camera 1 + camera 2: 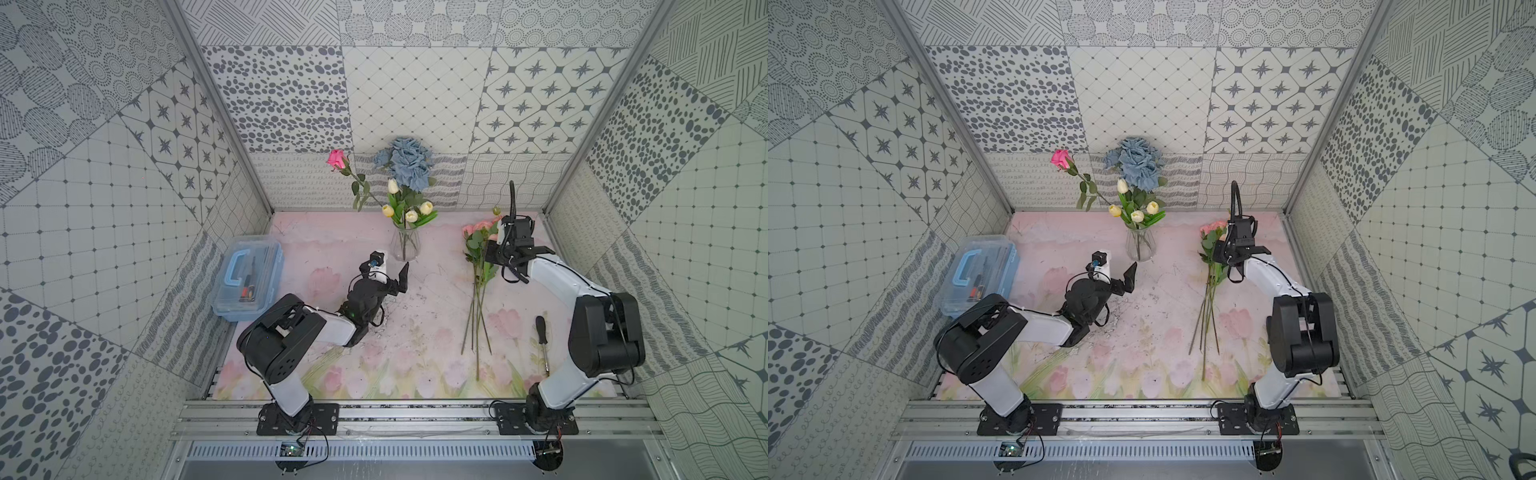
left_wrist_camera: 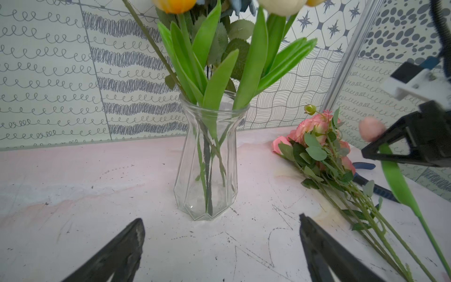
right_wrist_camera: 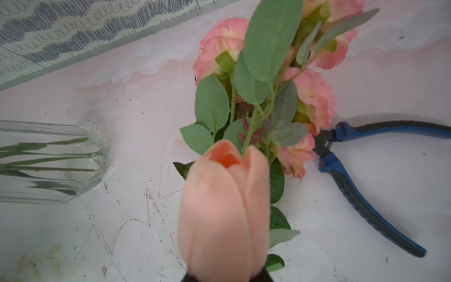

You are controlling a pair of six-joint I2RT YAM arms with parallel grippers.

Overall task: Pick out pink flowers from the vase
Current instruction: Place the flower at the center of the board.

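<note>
Nearest, my left gripper [image 1: 394, 268] waits mid-desk, jaws wide open, empty. Toward the far right corner my right gripper [image 2: 366, 152] hangs, jaws pinched on the pink tulip [image 3: 219, 214], above the pink flowers [image 1: 478, 235] already lying there. Left to do, I judge: one pink rose [image 1: 337, 160] in the vase [image 1: 405, 245] at the far edge. Only wrist views show the pliers [image 3: 361, 197]; only top views that rose's bloom.

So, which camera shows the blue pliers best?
The right wrist view: the pliers lie sharp and almost whole on the table, beside the pink flowers. The left wrist view shows only bits of their handles behind those flowers. In both top views I cannot find them; the right arm seems to cover that place.
</note>
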